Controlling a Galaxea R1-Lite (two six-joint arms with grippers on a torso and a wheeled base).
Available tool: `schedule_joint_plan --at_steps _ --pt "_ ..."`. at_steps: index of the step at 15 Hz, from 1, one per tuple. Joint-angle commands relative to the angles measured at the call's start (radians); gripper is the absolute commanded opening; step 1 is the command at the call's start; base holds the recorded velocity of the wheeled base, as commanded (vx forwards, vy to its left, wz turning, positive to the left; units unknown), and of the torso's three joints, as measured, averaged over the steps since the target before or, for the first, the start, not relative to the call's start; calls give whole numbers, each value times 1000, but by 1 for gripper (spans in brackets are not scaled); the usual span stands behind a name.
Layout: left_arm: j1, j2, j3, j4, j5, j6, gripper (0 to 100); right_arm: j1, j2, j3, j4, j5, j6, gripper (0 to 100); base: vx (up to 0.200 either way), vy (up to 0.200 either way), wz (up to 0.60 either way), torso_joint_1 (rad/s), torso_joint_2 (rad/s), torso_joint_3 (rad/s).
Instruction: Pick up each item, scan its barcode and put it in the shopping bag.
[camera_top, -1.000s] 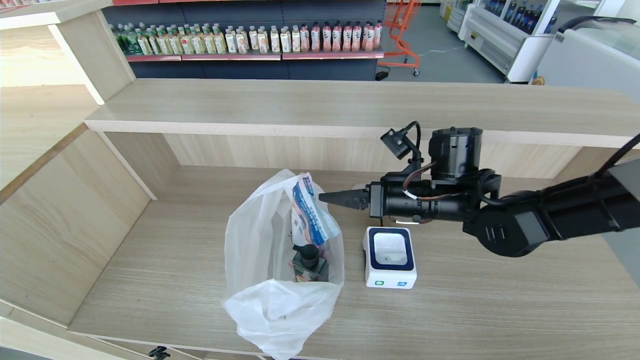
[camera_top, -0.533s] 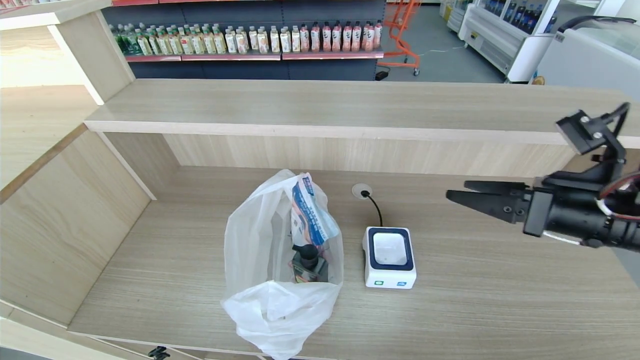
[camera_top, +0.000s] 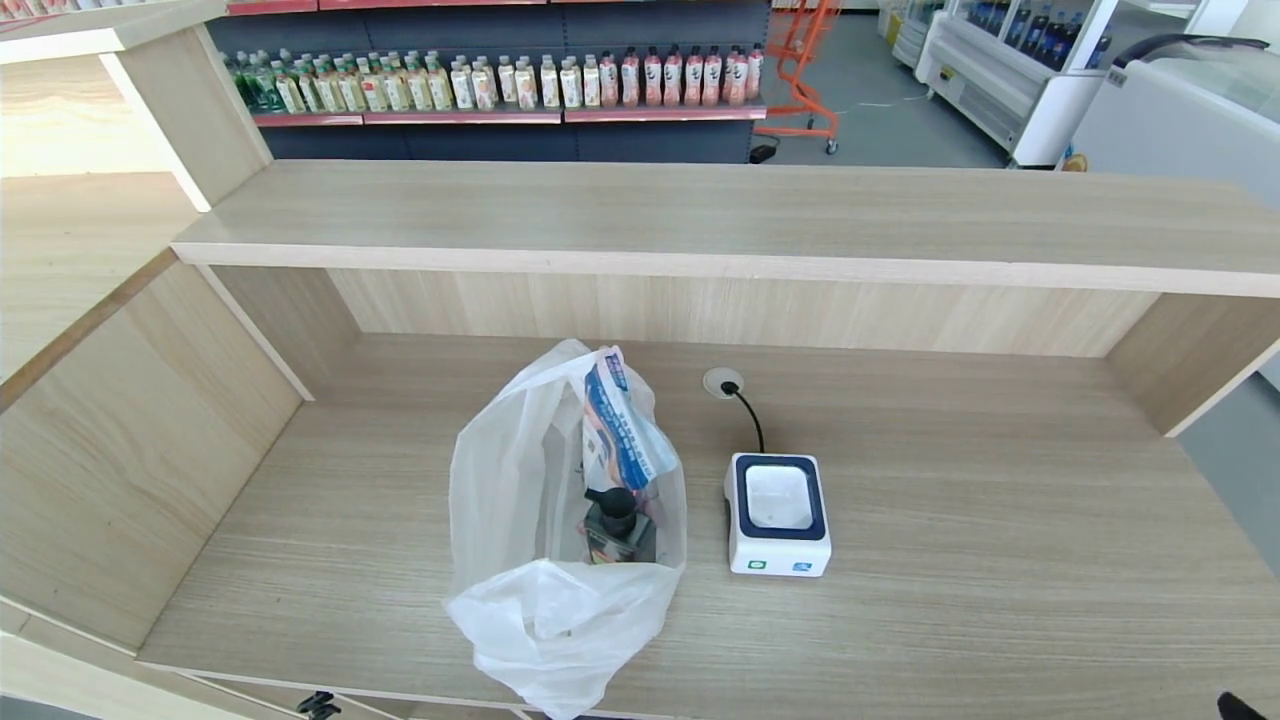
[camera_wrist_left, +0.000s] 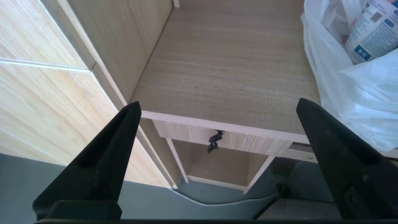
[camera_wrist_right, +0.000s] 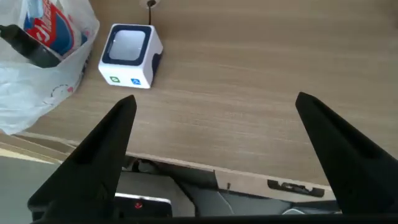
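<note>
A translucent white shopping bag (camera_top: 560, 520) stands on the wooden counter (camera_top: 950, 560). Inside it are a blue-and-white packet (camera_top: 615, 420) and a dark bottle with a black cap (camera_top: 618, 525). The white barcode scanner (camera_top: 778, 515) with a dark-rimmed window sits just right of the bag. My left gripper (camera_wrist_left: 217, 104) hangs open and empty off the counter's front edge, with the bag (camera_wrist_left: 357, 74) off to one side. My right gripper (camera_wrist_right: 216, 98) is also open and empty, over the counter's front edge, apart from the scanner (camera_wrist_right: 129, 55) and the bag (camera_wrist_right: 37, 68).
The scanner's black cable (camera_top: 745, 410) runs to a round grommet (camera_top: 722, 381) behind it. A raised wooden ledge (camera_top: 700, 215) spans the back, and side walls close in the counter at left and right. Shelves of drink bottles (camera_top: 500, 80) stand far behind.
My right arm pulled away from the bag's mouth, swung right and left the head view. The bag, its contents and the scanner stayed put.
</note>
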Motion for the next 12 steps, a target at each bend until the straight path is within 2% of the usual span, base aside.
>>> schedule_joint_plan --at_steps 1,7,8,12 --pt "0 0 0 0 1 0 100 -7 -369 92 162 -96 -28 100 0 0 0 0 0 0" --pt "0 0 0 0 1 0 100 -5 -369 92 165 -97 -12 100 0 0 0 0 0 0" --pt "0 0 0 0 1 1 100 -5 -369 92 165 -97 -12 0 0 0 0 0 0 0" --pt "0 0 0 0 1 0 100 -5 -369 92 165 -97 -8 0 0 0 0 0 0 0"
